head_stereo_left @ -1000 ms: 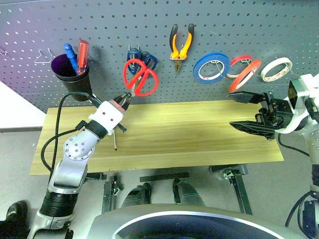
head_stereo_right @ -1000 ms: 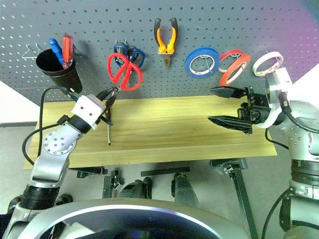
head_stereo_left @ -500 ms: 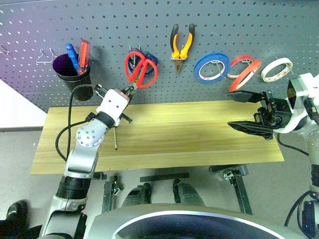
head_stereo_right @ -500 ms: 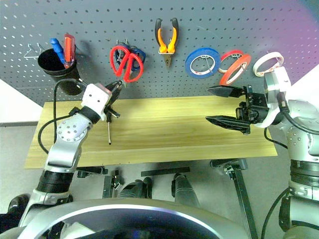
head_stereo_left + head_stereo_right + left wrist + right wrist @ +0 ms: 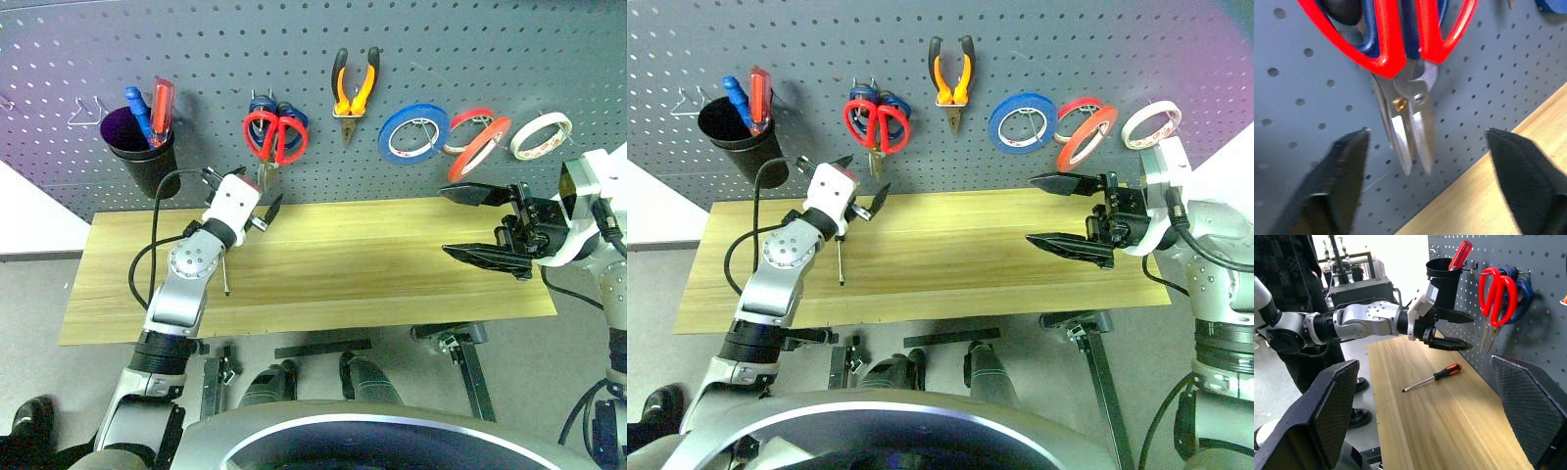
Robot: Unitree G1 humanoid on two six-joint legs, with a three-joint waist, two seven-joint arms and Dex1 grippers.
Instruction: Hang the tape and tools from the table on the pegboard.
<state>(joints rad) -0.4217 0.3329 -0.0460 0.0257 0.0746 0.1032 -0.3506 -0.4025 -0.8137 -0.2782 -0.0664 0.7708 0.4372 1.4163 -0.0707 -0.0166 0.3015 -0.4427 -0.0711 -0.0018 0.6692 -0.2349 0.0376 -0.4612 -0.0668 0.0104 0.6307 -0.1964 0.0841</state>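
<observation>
A pale grey floor (image 5: 29, 294) runs under and around the furniture, with a white slab-like surface (image 5: 24, 220) at the far left against the wall. In the right wrist view, a dark metal equipment rack (image 5: 1359, 276) stands at the room's far end before a bright white wall (image 5: 1400, 254), beside a person in dark patterned clothing (image 5: 1288, 279).

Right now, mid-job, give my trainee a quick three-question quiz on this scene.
1. True or false: the red scissors hang on the pegboard.
2. Which task tool lies on the table?
A. pliers
B. screwdriver
C. scissors
3. Fill in: the left gripper, just below the scissors, has its fingers ____.

Key:
1. True; they hang in front of the blue scissors.
2. B; the screwdriver lies flat, while the pliers hang on the board.
3. Open, with nothing between them.
</observation>
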